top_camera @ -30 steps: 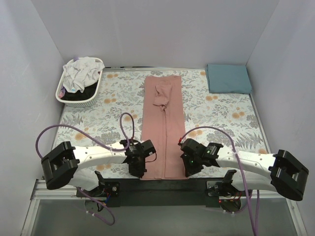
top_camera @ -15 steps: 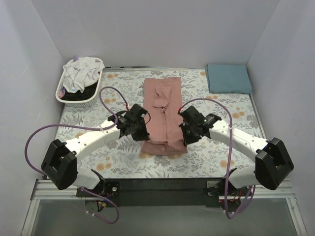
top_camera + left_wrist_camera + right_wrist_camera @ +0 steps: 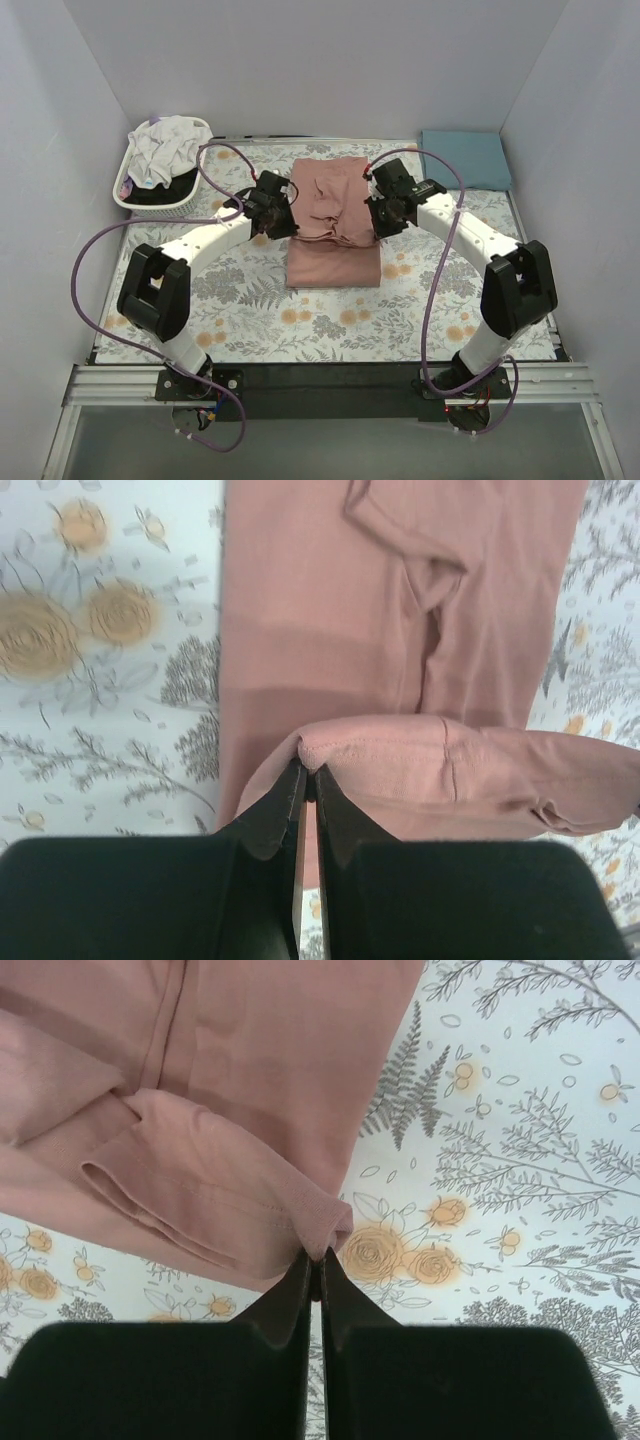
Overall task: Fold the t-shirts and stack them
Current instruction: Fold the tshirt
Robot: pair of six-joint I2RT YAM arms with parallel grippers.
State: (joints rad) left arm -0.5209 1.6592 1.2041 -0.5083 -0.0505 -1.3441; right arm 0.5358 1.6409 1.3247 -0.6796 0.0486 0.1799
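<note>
The big, soft, dusty-pink cloth t-shirt (image 3: 334, 262) lies in the middle of the grey-and-orange flower cloth (image 3: 240, 300). It is folded into a long strip. Its near end is lifted up and bent over the rest of it. The left gripper (image 3: 306, 771) is pinched tight on one corner of the lifted edge. The right gripper (image 3: 318, 1257) is pinched tight on the other corner. A flat, folded teal-blue t-shirt (image 3: 464, 159) sits in the far right corner. A white slatted plastic basket (image 3: 193, 188) stands at the far left.
</note>
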